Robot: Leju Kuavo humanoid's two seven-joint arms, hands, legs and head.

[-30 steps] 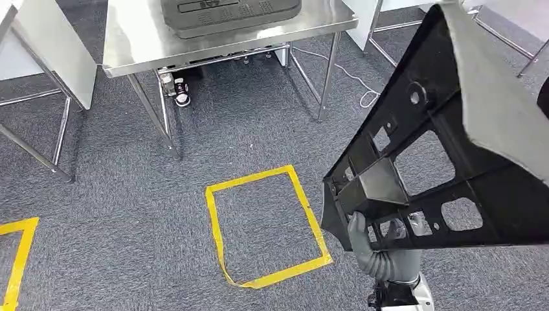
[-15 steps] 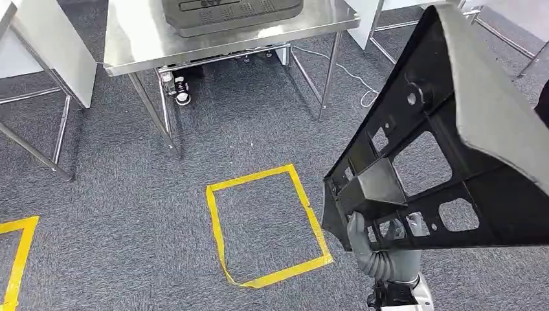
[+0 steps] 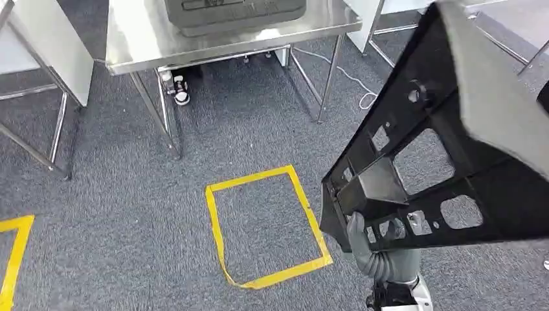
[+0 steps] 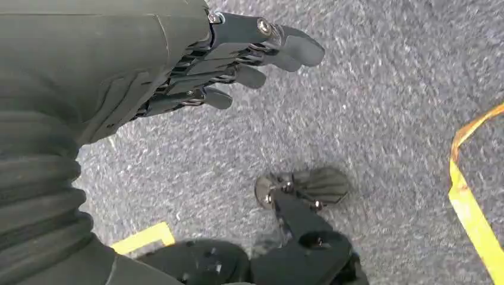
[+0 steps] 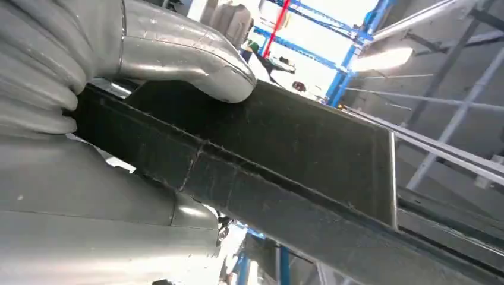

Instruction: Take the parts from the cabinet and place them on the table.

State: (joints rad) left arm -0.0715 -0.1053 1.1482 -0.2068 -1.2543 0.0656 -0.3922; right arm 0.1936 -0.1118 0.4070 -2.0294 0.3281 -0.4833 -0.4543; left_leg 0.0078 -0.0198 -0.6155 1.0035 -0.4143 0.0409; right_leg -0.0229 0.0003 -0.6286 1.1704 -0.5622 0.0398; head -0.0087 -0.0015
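Observation:
A large black plastic part [image 3: 453, 149] with several cut-outs hangs over the carpet at the right of the head view, tilted up. My right hand [image 3: 374, 251] grips its lower end from below. The right wrist view shows the thumb [image 5: 184, 56] pressed on the part's edge [image 5: 285, 148]. My left hand [image 4: 196, 71] hangs above the carpet with its fingers apart, holding nothing. The steel table [image 3: 136, 45] stands ahead, with a dark grey part [image 3: 233, 11] lying on it.
A yellow tape square [image 3: 217, 227] marks the carpet in front of the table, and another tape corner [image 3: 14, 256] lies at the left. A second table with a white panel [image 3: 45, 45] stands at the left. A white cable [image 3: 362, 91] trails behind the table legs.
The whole picture has hardly shifted, so the camera has hardly moved. The black part stays in my right hand in the same pose.

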